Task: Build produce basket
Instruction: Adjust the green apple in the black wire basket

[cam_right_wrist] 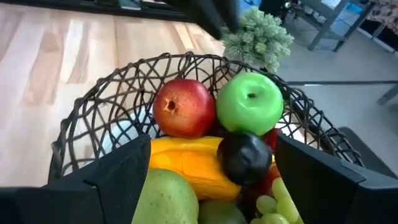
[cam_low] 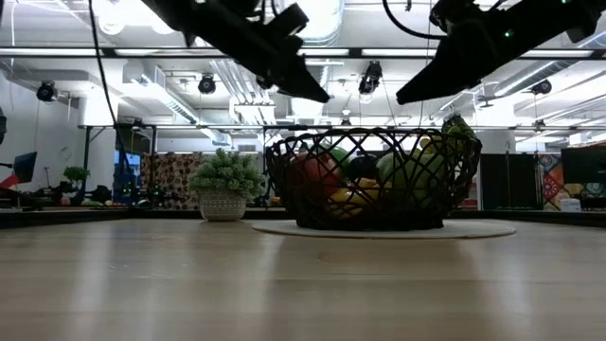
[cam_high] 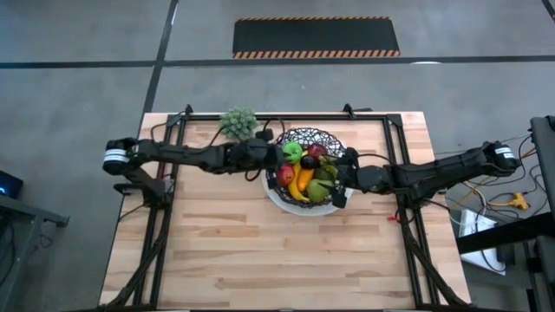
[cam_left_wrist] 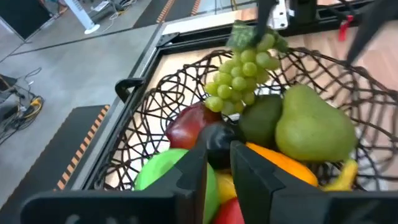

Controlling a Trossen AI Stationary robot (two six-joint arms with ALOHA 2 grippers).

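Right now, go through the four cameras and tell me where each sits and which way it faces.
High view: overhead, straight down on the table; both arms meet at the basket.
Low view: tabletop height, level across to the basket and potted plant; both arms enter from above.
Left wrist view: looks past the left pincer, nearly shut, down on the green grapes and pear.
Right wrist view: looks past the open right pincer at the green apple.
All four share the basket.

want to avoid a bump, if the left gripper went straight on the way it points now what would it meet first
Probably the dark round plum-like fruit on the produce pile in the black wire basket; it sits just beyond the nearly closed left gripper. Depth is unclear, so the bright green apple beside it might touch first.
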